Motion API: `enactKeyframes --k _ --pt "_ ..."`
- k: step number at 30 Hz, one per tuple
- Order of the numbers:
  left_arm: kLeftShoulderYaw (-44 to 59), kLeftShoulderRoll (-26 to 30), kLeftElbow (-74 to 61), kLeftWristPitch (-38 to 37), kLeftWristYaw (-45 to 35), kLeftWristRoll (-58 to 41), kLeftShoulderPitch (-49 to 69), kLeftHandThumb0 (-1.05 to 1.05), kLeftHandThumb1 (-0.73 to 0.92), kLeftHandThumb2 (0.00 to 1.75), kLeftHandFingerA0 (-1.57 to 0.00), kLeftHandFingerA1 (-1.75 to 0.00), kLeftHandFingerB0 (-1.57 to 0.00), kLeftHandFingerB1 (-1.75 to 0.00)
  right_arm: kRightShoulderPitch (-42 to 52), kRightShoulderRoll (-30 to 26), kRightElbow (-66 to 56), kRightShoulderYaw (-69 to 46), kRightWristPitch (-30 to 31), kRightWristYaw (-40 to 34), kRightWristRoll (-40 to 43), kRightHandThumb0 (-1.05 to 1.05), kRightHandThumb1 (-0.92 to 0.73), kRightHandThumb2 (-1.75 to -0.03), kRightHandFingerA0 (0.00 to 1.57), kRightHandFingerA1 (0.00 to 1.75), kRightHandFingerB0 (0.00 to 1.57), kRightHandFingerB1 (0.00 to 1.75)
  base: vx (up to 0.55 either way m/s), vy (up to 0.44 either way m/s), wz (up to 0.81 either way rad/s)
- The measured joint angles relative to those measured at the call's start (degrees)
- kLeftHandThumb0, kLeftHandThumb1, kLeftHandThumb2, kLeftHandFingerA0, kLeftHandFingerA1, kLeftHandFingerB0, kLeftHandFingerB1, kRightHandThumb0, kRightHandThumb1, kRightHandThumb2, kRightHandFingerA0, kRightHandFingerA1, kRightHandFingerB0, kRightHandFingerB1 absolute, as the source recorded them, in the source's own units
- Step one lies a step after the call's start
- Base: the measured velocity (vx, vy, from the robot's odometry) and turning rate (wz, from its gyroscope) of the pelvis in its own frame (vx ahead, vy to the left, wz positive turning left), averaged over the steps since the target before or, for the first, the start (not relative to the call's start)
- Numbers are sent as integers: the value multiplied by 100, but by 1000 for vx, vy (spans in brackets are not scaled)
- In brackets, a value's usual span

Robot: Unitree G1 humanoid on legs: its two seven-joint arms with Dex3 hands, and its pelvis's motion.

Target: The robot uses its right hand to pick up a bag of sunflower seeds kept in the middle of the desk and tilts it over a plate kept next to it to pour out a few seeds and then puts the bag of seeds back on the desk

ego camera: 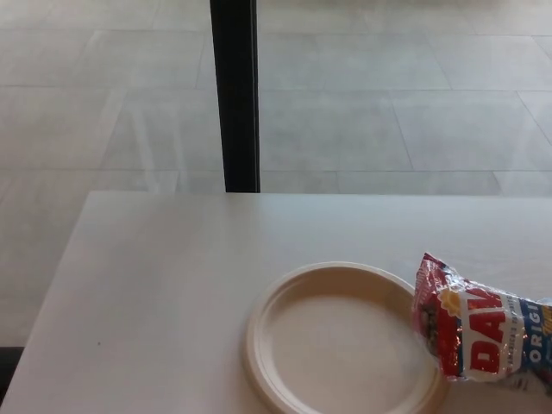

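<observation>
The bag of sunflower seeds (483, 332) lies tipped sideways with its crimped mouth end over the right rim of the plate (341, 343), the rest of it running off the picture's right edge. Neither robot hand shows anywhere, so the state of the fingers cannot be told; whether the right hand holds the bag's hidden end is likewise out of sight. The plate is pale, shallow and looks empty, though a few small seeds might be lost in this soft view. The bag is glossy crinkled film, light and soft, likely slippery and apt to fold or slump under a pinch; a hold across its middle or far end, away from the mouth, would probably steady it best and keep the opening free over the plate. The plate sits on the white tabletop (172, 285), close to the near edge, which runs out of frame below it. Left of the plate and beyond it the tabletop lies bare as far as its back edge, giving room to set the bag down. Behind that edge stand a dark post (235, 95) and a tiled floor (388, 95).
</observation>
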Motion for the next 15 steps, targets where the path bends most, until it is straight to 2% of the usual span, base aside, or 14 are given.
enactKeyframes --k 1,2,3,4,5,6,8,9,10,11,12,13,14,15 --pt "53 20 27 -21 -67 -48 2 -57 64 92 -28 -66 -12 -54 -4 -27 45 -84 -90 17 61 -81 -52 -88 0 6 0 13 0 0 0" --pt "84 29 47 -40 -126 -89 4 -58 63 94 -29 -67 -13 -55 -13 -36 69 -176 -173 25 131 -71 -62 -67 0 23 0 12 0 0 0" --pt "84 37 73 -64 -167 -105 3 -58 63 94 -29 -67 -13 -55 -26 -40 78 -276 -233 21 188 -71 -62 -67 0 23 0 12 0 0 0" --pt "84 42 101 -86 -199 -119 0 -53 70 75 -27 -67 -12 -51 -45 -53 82 -367 -281 -3 246 -86 -54 -88 12 21 1 11 0 0 0" --pt "85 44 135 -105 -224 -135 -4 -35 61 117 -21 -62 -13 -58 -79 -78 87 -476 -301 -26 314 -94 -58 -95 5 23 0 10 0 0 0" --pt "84 45 157 -116 -232 -142 -5 -36 60 116 -24 -64 -15 -59 -105 -98 89 -537 -300 -42 348 -99 -61 -96 8 0 0 4 0 0 0" --pt "83 46 302 -168 -267 -168 -3 -36 60 116 -24 -64 -15 -59 -288 -310 97 -843 -292 -150 520 -99 -61 -96 8 0 0 4 0 0 0" --pt "83 48 344 -189 -282 -185 -4 -55 67 89 -28 -67 -13 -54 -356 -433 96 -944 -292 -193 586 -97 -63 -95 14 12 1 0 0 0 0" --pt "78 48 362 -203 -299 -196 5 -55 67 89 -28 -67 -13 -54 -428 -542 68 -1016 -299 -238 629 -97 -63 -95 14 12 1 0 0 0 0" --pt "70 49 370 -217 -315 -205 17 -55 67 87 -29 -68 -15 -55 -494 -650 30 -1075 -312 -278 669 -99 -65 -97 9 3 0 2 0 0 0" --pt "66 51 370 -228 -327 -214 20 -51 72 75 -27 -67 -14 -53 -564 -740 -34 -1129 -312 -314 710 -91 -59 -98 5 12 0 9 0 0 0" --pt "61 53 369 -236 -339 -223 18 -34 63 118 -23 -64 -15 -59 -634 -835 -112 -1169 -312 -350 748 -85 -55 -83 1 15 0 1 0 0 0" --pt "61 53 370 -242 -351 -232 21 -34 63 118 -24 -64 -15 -59 -716 -908 -225 -1208 -315 -396 784 -88 -56 -99 2 11 0 11 0 0 0" --pt "63 53 371 -251 -369 -244 27 -34 63 118 -24 -64 -15 -59 -835 -984 -364 -1249 -320 -429 823 -88 -56 -99 2 11 0 11 0 0 0"
